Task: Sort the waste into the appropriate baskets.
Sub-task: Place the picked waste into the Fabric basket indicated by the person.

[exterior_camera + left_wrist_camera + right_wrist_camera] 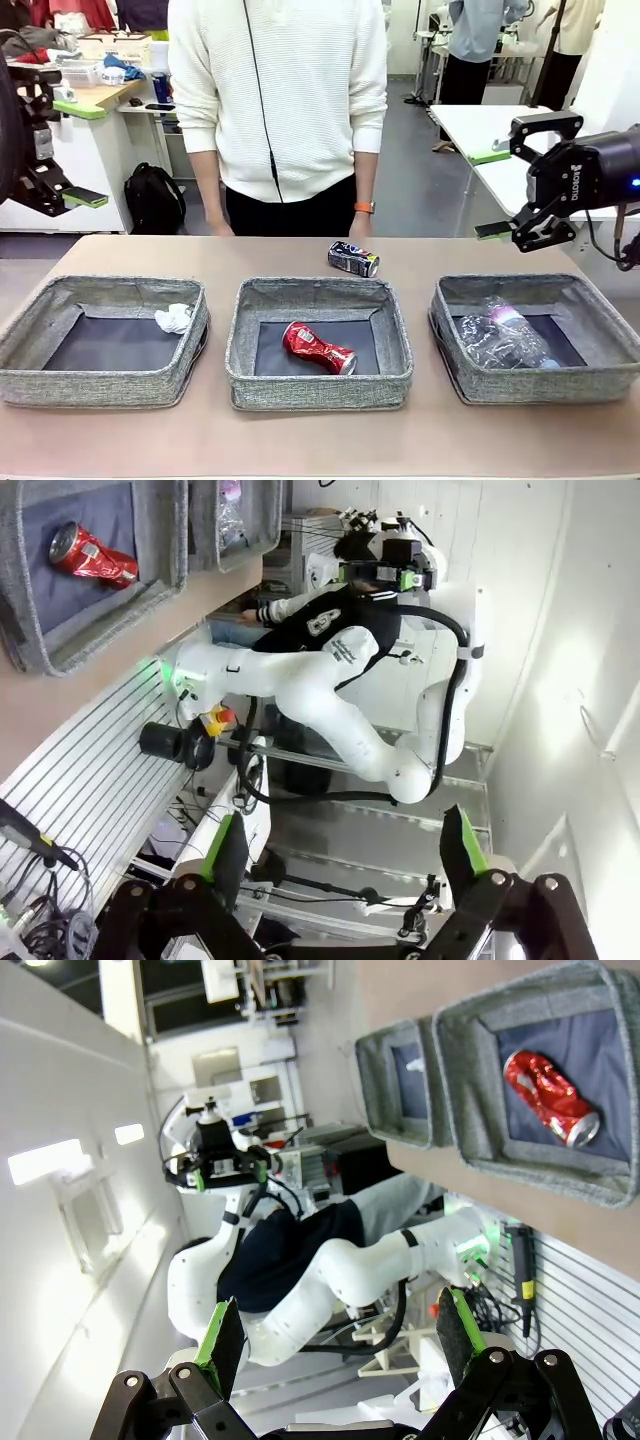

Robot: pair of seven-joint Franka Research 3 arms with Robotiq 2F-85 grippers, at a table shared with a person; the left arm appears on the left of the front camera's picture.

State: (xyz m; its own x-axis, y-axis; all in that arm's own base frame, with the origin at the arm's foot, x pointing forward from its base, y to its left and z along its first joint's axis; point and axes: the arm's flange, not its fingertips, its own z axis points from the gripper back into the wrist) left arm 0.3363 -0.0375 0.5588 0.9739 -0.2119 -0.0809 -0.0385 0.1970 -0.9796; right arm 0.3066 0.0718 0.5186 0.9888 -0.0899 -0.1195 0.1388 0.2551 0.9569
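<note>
While the person in a white knitted sweater (277,95) stands at the twelve o'clock side, the long brown table (320,440) carries three grey woven fabric baskets with dark bottoms in one row. The left basket (30,335) lies at nine o'clock, the middle basket (318,297) in the centre, the right basket (600,330) at three o'clock. The left gripper (82,155) hangs high at the ten o'clock edge, well apart from the baskets, its green-padded fingers spread wide and holding nothing. The right gripper (502,190) hangs at two o'clock above the table's far corner, also spread wide and without load. In the right basket lie a clear plastic bottle (515,325) and a crumpled clear plastic bag (478,342), touching each other. A dented red can (318,348) lies on its side in the middle basket. A dark blue-black can (353,258) lies on the bare table, just beyond the middle basket at twelve o'clock. A white tissue wad (174,318) rests in the left basket against its right wall.
</note>
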